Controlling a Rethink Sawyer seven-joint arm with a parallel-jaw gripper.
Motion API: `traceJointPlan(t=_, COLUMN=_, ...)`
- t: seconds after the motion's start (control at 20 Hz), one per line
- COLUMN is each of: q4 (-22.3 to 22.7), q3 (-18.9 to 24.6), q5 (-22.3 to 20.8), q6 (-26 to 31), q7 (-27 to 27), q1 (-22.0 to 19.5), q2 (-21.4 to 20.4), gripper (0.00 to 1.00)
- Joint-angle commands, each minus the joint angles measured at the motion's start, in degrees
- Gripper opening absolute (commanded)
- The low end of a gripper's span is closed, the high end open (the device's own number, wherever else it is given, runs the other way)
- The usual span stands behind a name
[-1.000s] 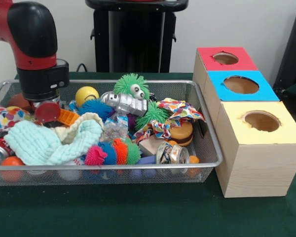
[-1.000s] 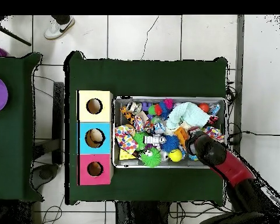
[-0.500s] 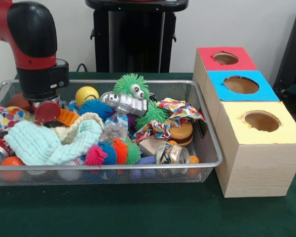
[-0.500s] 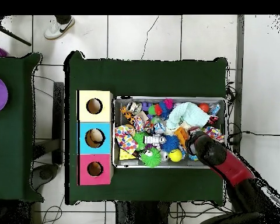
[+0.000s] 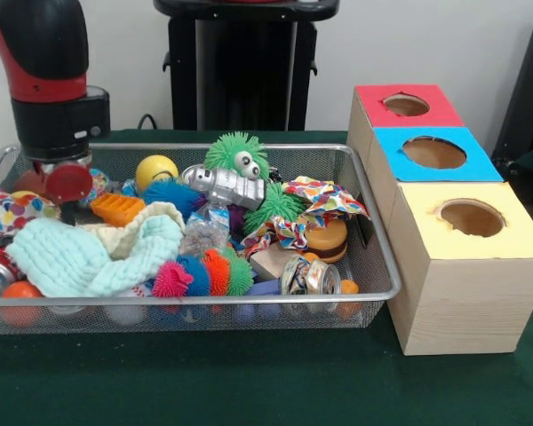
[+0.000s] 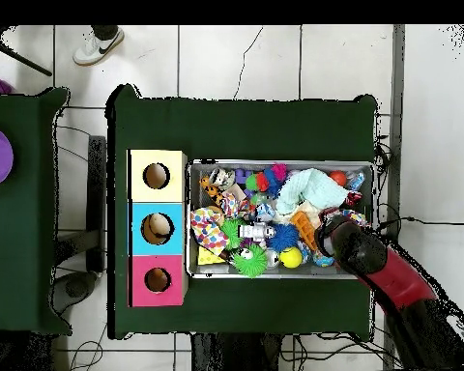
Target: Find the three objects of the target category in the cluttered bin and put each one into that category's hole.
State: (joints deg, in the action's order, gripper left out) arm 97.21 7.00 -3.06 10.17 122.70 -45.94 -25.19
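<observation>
Front view shows the gripper (image 5: 64, 182) at the far left end of the cluttered bin (image 5: 382, 266), and against half a second ago the arm has lifted and slid toward that left wall, uncovering the orange ridged block (image 5: 116, 208) it had been standing over. A red disc and a dark finger below it show under the black wrist; whether the fingers stand apart, together or clamped on something cannot be told. The block lies free on the pile beside the mint-green cloth (image 5: 93, 253), so the move reads as a withdrawal with nothing clearly carried, and no transfer to a hole looks under way. Further out, the yellow ball (image 5: 155, 169), silver robot toy (image 5: 224, 185) and green fuzzy toy (image 5: 237, 153) sit as they did. The three boxes (image 5: 444, 204), red, blue and yellow, stand just beside the bin's right end; overhead, the blue box's hole (image 6: 157, 228) seems to hold something pale. No writing is readable; a crushed can (image 5: 309, 276) by the near rim bears print too small to make out.
</observation>
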Motion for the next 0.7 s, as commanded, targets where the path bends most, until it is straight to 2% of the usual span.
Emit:
traceJointPlan(t=0.05, q4=1.8, q3=-1.4, q5=-1.2, q6=9.5, q7=0.7, q1=0.9, q2=-8.5, gripper=0.0)
traceJointPlan(t=0.3, q4=3.2, q3=-1.7, q5=-1.0, q6=11.0, q7=1.8, q1=1.4, q2=-11.1, gripper=0.0)
traceJointPlan(t=0.7, q4=3.1, q3=-0.5, q5=-1.1, q6=9.2, q7=2.3, q1=0.5, q2=-9.7, gripper=0.0)
